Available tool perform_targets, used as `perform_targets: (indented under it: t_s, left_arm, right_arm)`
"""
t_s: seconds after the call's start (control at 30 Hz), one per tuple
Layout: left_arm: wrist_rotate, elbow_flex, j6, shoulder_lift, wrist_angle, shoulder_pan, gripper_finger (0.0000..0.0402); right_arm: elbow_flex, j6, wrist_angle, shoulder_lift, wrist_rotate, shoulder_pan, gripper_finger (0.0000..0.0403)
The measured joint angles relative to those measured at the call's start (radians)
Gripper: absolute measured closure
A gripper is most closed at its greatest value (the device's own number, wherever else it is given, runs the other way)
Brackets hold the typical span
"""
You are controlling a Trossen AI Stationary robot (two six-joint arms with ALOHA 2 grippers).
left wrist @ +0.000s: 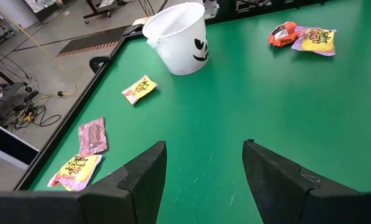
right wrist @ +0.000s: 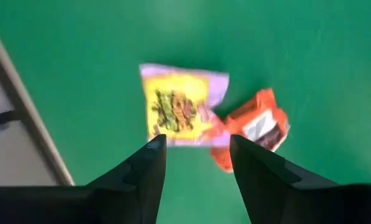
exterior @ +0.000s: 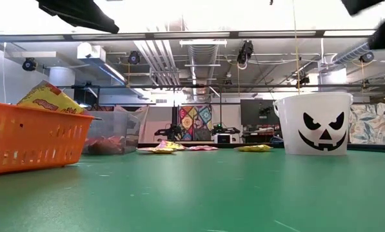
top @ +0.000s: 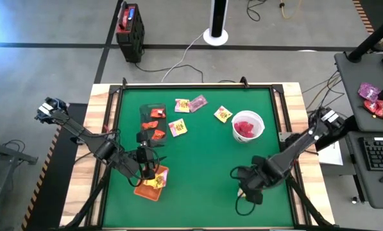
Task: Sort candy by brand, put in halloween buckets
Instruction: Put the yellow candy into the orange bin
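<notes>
- Sorting is partly done: the white bucket (exterior: 289, 129) at the right of the table (top: 210, 160) holds pink and red wrappers, the dark tub (exterior: 118, 125) at the far left holds orange ones, and the orange tray (exterior: 31, 135) at the near left carries a yellow pack (exterior: 47, 100).
- The left tool (top: 146, 168) hangs just above the orange tray. Its fingers are spread with nothing between them, which we take as a pack just dropped or a fresh reach about to begin.
- The right tool (top: 246, 186) hovers over the near right of the table, part open, closing and empty.
- Work remains: we count about six packs loose on the green. Two yellow-and-purple packs (top: 182, 105), a pink pack (top: 197, 101) and a small yellow pack (top: 223, 114) lie between tub and bucket, and an orange pack (top: 158, 135) lies against a third yellow-and-purple one under the right tool.
- We cannot read any brand name, so the sorting shows by colour only.
- The level view hides the bucket's contents behind its wall, and the left arm covers part of the tray from above.
- The right wrist view shows a yellow-and-purple pack touching an orange one, and we cannot match the pair firmly to the overhead view.
</notes>
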Motion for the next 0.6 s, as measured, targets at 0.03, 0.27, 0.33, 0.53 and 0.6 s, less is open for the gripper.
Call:
perform_targets:
  t_s: [0.03, 0.27, 0.33, 0.53, 0.6]
  left_arm:
    - [0.000, 0.000, 0.000, 0.000, 0.002, 0.000, 0.0207]
    - [0.000, 0.000, 0.000, 0.000, 0.009, 0.000, 0.0207]
    - [0.000, 0.000, 0.000, 0.000, 0.009, 0.000, 0.0207]
    - [0.000, 0.000, 0.008, 0.000, 0.010, 0.000, 0.0207]
    - [0.000, 0.000, 0.012, 0.000, 0.011, 0.000, 0.0207]
  right_arm:
    - [-0.010, 0.024, 0.000, 0.013, 0.003, 0.013, 0.0236]
    - [-0.096, 0.066, 0.113, 0.091, 0.006, 0.044, 0.0254]
    - [-0.119, 0.066, 0.143, 0.109, 0.007, 0.040, 0.0258]
    - [-0.151, 0.053, 0.204, 0.139, 0.010, 0.037, 0.0290]
    - [-0.151, 0.037, 0.212, 0.144, 0.010, 0.037, 0.0319]
